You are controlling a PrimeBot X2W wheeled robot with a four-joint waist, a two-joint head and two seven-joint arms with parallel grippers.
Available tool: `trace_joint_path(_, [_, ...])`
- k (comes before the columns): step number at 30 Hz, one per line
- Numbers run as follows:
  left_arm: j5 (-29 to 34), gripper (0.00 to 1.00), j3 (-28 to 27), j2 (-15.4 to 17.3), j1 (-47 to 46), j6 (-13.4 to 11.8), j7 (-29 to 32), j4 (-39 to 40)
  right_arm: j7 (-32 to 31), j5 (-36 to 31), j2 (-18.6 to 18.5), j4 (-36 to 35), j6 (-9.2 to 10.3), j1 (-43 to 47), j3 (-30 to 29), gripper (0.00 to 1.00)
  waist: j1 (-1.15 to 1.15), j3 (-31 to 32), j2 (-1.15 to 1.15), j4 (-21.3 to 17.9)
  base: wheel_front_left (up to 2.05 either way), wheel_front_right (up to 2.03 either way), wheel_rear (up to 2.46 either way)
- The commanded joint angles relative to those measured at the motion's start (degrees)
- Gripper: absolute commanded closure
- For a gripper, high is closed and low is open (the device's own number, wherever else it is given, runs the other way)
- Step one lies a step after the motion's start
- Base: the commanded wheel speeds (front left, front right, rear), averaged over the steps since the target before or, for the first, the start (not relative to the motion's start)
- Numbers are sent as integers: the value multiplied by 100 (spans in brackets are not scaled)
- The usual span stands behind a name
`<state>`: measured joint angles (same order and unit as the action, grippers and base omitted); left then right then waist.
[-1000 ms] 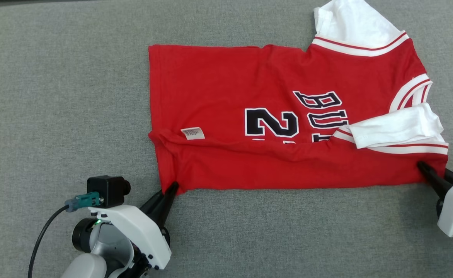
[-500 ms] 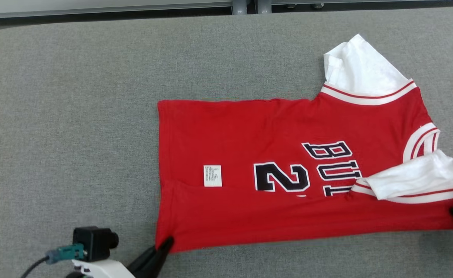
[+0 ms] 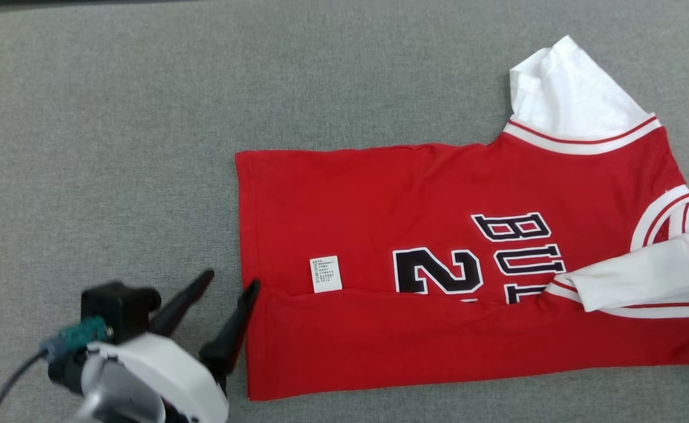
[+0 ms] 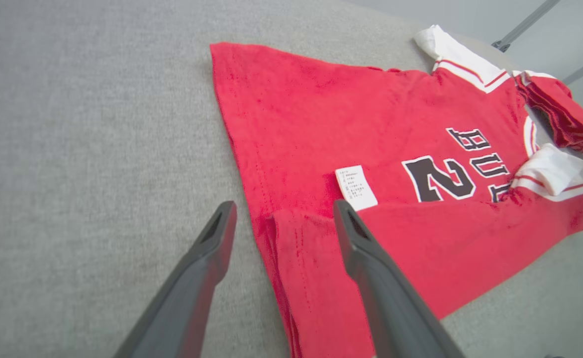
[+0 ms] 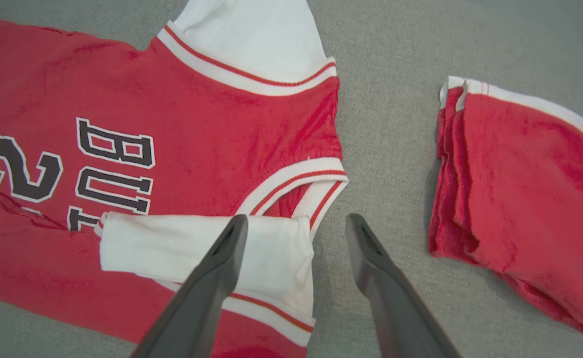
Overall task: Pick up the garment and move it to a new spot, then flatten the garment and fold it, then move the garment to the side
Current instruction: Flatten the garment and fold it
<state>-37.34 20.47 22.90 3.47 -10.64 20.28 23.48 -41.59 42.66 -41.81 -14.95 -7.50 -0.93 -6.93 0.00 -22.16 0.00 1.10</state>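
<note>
The grey cloth worktop (image 3: pixel 115 117) carries the red jersey (image 3: pixel 380 194), which lies flat on it. The jersey's near long edge is already turned over into a fold (image 3: pixel 438 341) that covers the lower part of the number. Off the jersey's collar end, apart from it, sits a pile (image 5: pixel 525 184) of folded red cloth.

The left end effector (image 3: pixel 232 278) hovers at the jersey's hem end, level with the fold line. Its fingers are spread and hold nothing; one finger is over the fold's edge, the other over bare worktop. The right end effector (image 5: pixel 296 219) is at the jersey's collar end, also spread wide and empty. One finger is above the white sleeve (image 5: pixel 197 253) tucked across the jersey, the other over bare worktop.

The care label (image 3: pixel 325 274) lies just above the fold line, near the hem.

The jersey looks light, soft and limp, with no stiffness to hold a crease. Lifted at one point it would likely sag and let the fold and sleeve slip open. The best hold is probably a pinch through all layers at both ends together, at the hem corner and the shoulder corner. The cloth should be kept taut between them, since it may drag on the textured worktop.
</note>
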Motion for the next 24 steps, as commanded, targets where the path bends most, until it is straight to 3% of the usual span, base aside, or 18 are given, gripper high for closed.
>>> trace_joint_path(1, [105, 0, -77, 94, -672, 54, 195, 20, -121, -31, -163, -85, 2, -589, 34, 0, 0, -406, 0, 26, 0, 0, 0])
trace_joint_path(7, [20, 0, 86, -123, -2369, 337, 737, -703, -524, -325, -185, 338, 2, -2327, 457, 0, 0, -1060, 0, 306, 0, 0, 0])
trace_joint_path(13, [141, 0, 408, -497, -3892, 735, 909, -1928, -766, -954, 159, 1431, 2, -4077, 995, 0, 0, -1519, 0, 697, 0, 0, 0])
trace_joint_path(18, [99, 0, 682, -729, -4377, 1051, 953, -2611, -668, -1248, 396, 2234, 2, -4773, 1357, 0, 0, -1624, 0, 879, 0, 0, 0])
trace_joint_path(24, [19, 0, 874, -912, -4548, 1255, 967, -3010, -481, -1354, 453, 2822, 2, -5165, 1690, 0, 0, -1705, 0, 928, 0, 0, 0])
